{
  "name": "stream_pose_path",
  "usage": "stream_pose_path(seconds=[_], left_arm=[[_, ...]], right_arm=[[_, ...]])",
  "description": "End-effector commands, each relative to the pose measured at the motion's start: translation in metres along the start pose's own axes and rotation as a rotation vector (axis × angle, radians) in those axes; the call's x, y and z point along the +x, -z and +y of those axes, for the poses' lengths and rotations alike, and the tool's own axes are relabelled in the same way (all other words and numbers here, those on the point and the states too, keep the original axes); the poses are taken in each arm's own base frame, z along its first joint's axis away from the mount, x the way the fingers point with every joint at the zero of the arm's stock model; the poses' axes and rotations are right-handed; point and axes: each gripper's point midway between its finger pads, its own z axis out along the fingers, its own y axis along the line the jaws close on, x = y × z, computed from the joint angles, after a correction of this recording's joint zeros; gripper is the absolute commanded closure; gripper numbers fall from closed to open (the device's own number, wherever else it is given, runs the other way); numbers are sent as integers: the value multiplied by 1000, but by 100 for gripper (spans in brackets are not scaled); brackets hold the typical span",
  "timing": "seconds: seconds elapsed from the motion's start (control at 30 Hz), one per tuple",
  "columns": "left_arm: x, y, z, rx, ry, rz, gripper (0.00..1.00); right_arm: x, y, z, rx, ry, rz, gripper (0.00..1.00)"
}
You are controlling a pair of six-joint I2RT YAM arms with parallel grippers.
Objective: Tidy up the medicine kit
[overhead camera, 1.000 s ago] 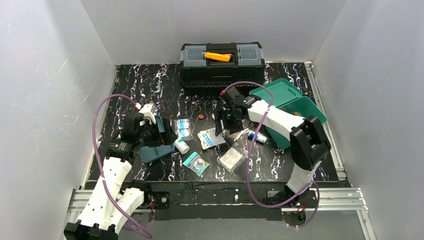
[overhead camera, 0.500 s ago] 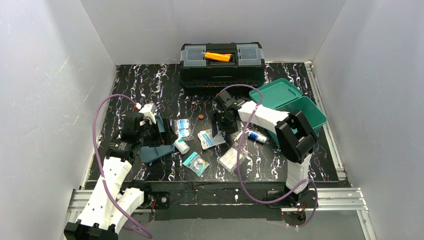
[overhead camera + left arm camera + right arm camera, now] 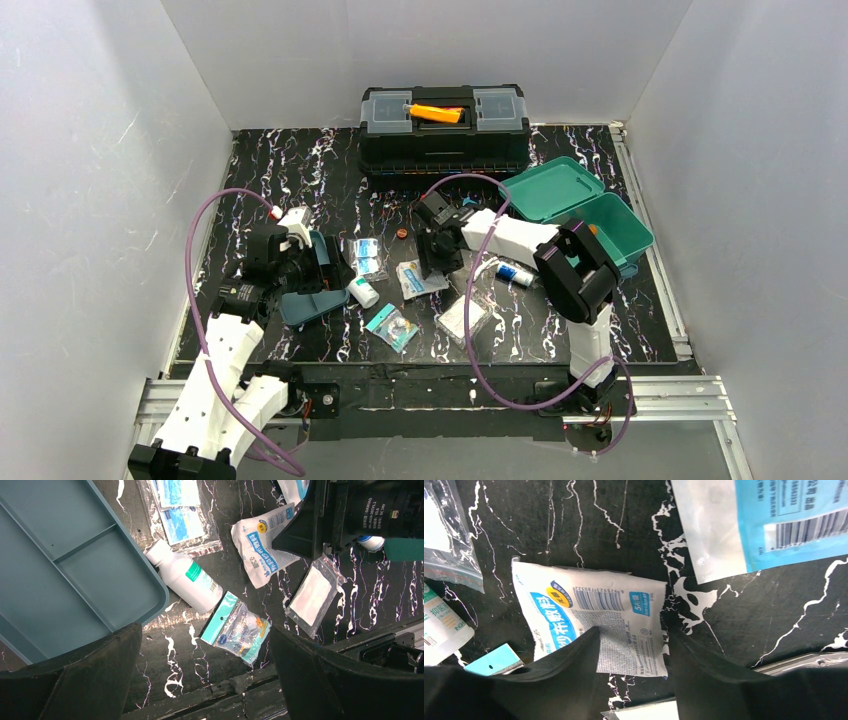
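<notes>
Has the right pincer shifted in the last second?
Yes. In the top view the right pincer has swung left, away from the medicine kit, and now sits over the white pouch.

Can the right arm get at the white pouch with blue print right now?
Probably yes: the right gripper hangs directly over the white pouch, fingers astride its edge, nothing covering it.

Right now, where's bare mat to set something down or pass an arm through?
Widest bare mat: far-left, between black toolbox and left wall. Smaller patch: near-right corner, in front of medicine kit. Crowded: centre, from teal tray to kit, with bottle, pouches and right gripper over them.
</notes>
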Motion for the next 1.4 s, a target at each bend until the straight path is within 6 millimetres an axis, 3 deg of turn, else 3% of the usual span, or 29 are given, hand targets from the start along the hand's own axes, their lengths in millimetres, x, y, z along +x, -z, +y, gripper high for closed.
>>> stream_pose_path(seconds=[0.0, 0.1, 0.27, 0.3, 0.47, 0.83, 1.03, 1.37], left_arm=[[0, 2, -3, 16, -5, -2, 0], [0, 2, -3, 18, -5, -3, 1], [0, 2, -3, 19, -6, -5, 0], [0, 2, -3, 18, -4, -3, 1], [0, 2, -3, 16, -6, -5, 1], [1, 0, -1, 8, -5, 2, 0], [1, 0, 0, 1, -4, 2, 1], [1, 0, 1, -4, -2, 6, 1]], right_arm=[[-2, -5, 0, 45, 45, -24, 46], [2, -6, -1, 60, 57, -21, 59], [5, -2, -1, 73, 85, -34, 95], [3, 2, 0, 71, 84, -44, 99], [-3, 28, 6, 63, 62, -99, 99], [-23, 122, -10, 109, -12, -281, 99], [-30, 169, -47, 161, -70, -369, 99], [-24, 234, -137, 212, -294, -503, 99]])
